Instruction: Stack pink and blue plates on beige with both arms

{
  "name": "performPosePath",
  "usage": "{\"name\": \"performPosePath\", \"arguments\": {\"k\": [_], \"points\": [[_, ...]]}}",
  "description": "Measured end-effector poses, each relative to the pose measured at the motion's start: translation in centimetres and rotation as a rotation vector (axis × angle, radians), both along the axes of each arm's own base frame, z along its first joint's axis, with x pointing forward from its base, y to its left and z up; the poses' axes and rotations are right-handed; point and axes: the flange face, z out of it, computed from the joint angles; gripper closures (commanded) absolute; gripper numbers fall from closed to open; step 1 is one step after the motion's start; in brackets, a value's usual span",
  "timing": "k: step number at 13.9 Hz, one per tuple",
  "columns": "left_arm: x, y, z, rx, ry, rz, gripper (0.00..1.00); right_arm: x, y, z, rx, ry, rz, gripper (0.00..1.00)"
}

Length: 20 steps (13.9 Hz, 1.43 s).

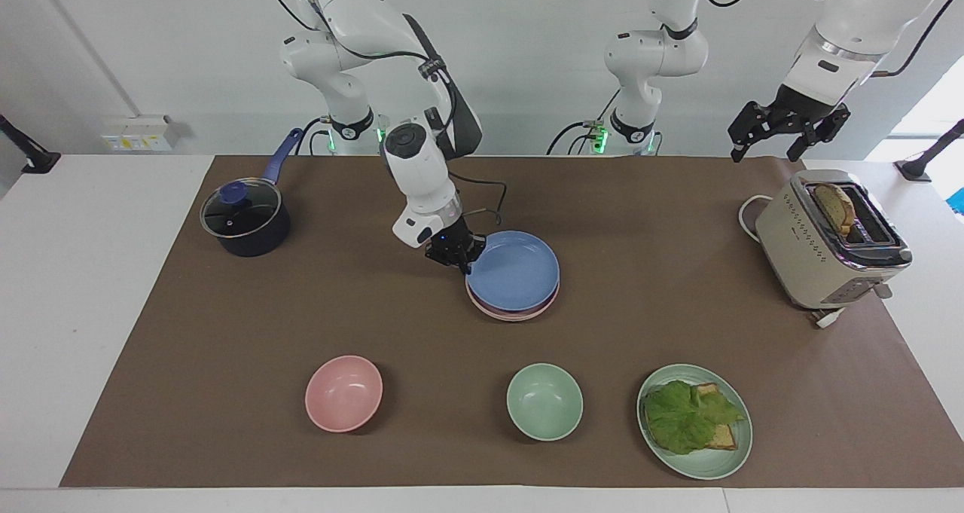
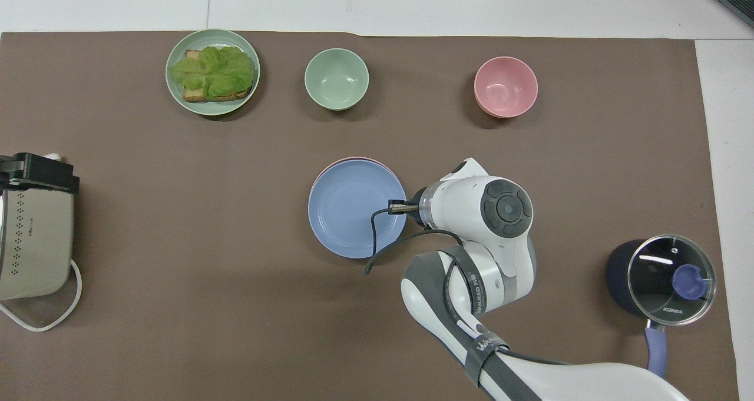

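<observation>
The blue plate [image 1: 516,270] [image 2: 356,206] lies almost level over the pink plate [image 1: 503,313] [image 2: 353,160], of which only a thin rim shows. My right gripper [image 1: 459,260] is shut on the blue plate's rim at the side toward the right arm's end; in the overhead view the wrist hides it. The beige plate is hidden under the stack. My left gripper [image 1: 787,132] [image 2: 35,171] waits open and empty, raised over the toaster [image 1: 832,238] [image 2: 32,242].
Farther from the robots stand a pink bowl [image 1: 343,392], a pale green bowl [image 1: 544,401] and a green plate [image 1: 734,453] with lettuce and bread. A lidded dark pot [image 1: 245,219] sits toward the right arm's end. A cable [image 2: 377,242] loops over the blue plate.
</observation>
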Motion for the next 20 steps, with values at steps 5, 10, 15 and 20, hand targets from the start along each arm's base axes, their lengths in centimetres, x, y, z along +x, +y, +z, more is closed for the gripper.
{"name": "performPosePath", "arguments": {"k": [5,10,15,20], "points": [[0.0,0.0,0.0,0.0,0.0,0.0,0.0,0.5,0.0,-0.3,0.002,-0.039,-0.004,1.0],[0.0,0.0,0.0,0.0,0.0,0.0,0.0,0.7,-0.3,-0.2,0.002,-0.041,-0.01,0.18],[0.0,0.0,0.0,0.0,0.0,0.0,0.0,2.2,-2.5,3.1,0.019,-0.076,-0.051,0.0],[0.0,0.0,0.0,0.0,0.0,0.0,0.0,2.5,-13.0,12.1,-0.012,-0.017,-0.151,0.0]]}}
